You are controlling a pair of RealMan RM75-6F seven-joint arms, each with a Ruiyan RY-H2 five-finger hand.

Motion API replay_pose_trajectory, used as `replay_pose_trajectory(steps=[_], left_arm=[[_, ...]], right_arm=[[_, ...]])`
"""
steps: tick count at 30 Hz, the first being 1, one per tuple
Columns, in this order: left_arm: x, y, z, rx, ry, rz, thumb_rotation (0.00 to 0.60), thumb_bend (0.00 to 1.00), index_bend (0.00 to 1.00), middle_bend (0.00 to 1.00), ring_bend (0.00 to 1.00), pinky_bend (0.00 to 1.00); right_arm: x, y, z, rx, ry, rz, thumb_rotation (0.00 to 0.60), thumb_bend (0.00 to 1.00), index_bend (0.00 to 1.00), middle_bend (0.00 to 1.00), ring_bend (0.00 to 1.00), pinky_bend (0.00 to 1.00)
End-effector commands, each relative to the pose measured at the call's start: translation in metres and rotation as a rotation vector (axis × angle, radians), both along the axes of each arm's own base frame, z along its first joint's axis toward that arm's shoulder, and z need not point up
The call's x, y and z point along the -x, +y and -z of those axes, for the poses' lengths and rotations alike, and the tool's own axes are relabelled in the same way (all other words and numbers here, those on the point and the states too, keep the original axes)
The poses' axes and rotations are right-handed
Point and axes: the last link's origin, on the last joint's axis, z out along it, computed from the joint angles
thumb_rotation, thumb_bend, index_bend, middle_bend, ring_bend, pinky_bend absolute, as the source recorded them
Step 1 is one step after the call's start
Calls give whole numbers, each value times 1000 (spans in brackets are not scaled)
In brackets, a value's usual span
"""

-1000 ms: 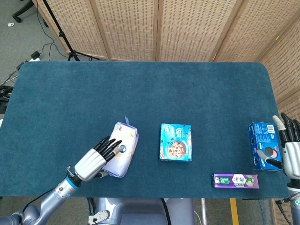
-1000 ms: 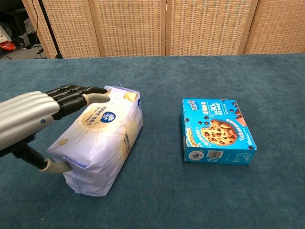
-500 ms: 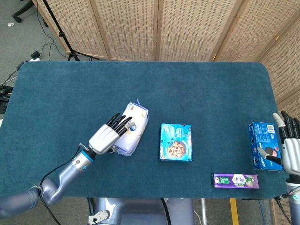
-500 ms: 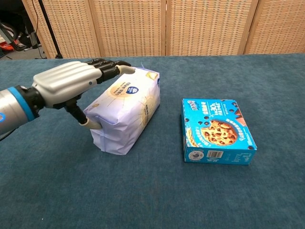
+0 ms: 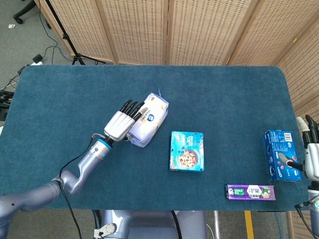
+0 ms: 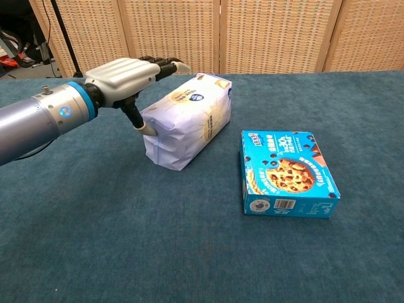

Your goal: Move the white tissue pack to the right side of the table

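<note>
The white tissue pack [image 5: 152, 118] [image 6: 188, 121] lies left of the table's middle, tilted with its far end pointing right. My left hand [image 5: 124, 122] [image 6: 129, 74] pushes it, fingers laid over the top and the thumb pressed against its near left side. In the chest view the pack's bottom meets the carpet; I cannot tell if it is lifted. My right hand [image 5: 312, 155] shows only in the head view, at the table's right edge, fingers straight and apart, beside a dark blue box [image 5: 281, 154].
A light blue cookie box [image 5: 187, 151] [image 6: 287, 172] lies flat just right of the pack. A purple wrapped bar [image 5: 249, 191] sits near the front right edge. The blue carpeted table [image 5: 224, 99] ends at wicker screens behind.
My left hand has pushed the tissue pack away from the front edge, toward the far side and to the right. My right hand has drifted slightly right.
</note>
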Motion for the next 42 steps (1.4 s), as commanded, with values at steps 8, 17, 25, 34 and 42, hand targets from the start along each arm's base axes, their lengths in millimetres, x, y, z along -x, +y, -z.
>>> replay_pose_trajectory(steps=[8,17,25,34,42], left_arm=[[-29,39,8,-50,-7,-24,600,0,0,0,0,0],[-48,65,8,-85,28,-29,600,0,0,0,0,0],[-63,72,8,-84,-31,-36,600,0,0,0,0,0],[-4,52,-71,-84,-99,-114,600,0,0,0,0,0],[78,-10,-144,-137,-129,-348,600,0,0,0,0,0]], right_arm=[[0,0,0,5,8,0,600,0,0,0,0,0],[4,-4,-1,10,17,8,600,0,0,0,0,0],[2,-3,0,8,23,4,600,0,0,0,0,0],[-7,-11,3,-19,25,-45,600,0,0,0,0,0],[-45,-53,-4,-122,75,-243,600,34,51,0,0,0]])
